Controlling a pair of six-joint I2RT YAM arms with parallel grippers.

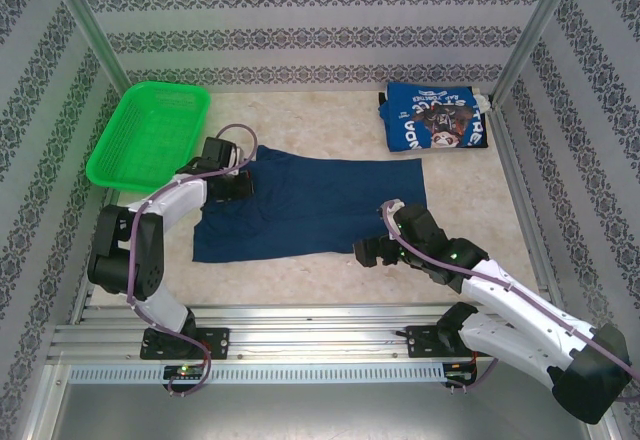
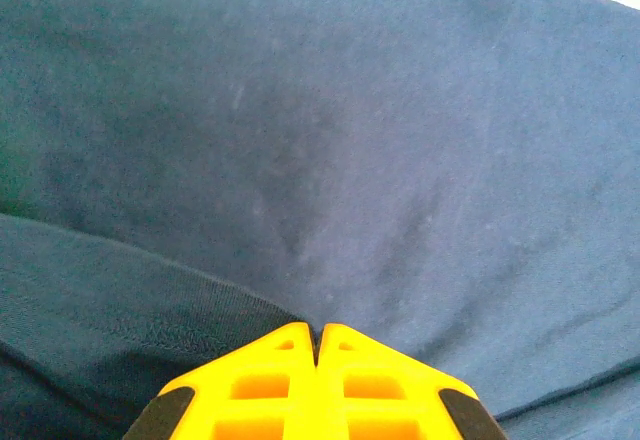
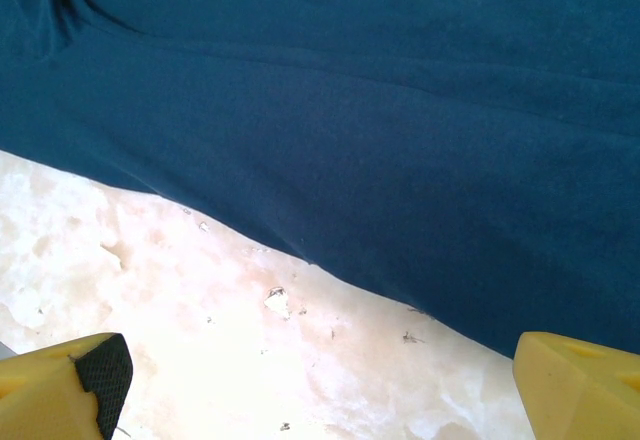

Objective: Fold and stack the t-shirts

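left gripper (image 2: 318, 335) clenched tight, tips down on navy t-shirt (image 1: 320, 205); right gripper (image 3: 318, 365) spread wide at shirt's near edge over table (image 3: 200, 290); blue t-shirt (image 1: 437, 117) folded, far right

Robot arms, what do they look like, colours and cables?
Both the left arm and right arm have white shells between black joints, with greyish-purple cables looping along them. Their fingers are yellow plastic with cut-out windows and black pads.
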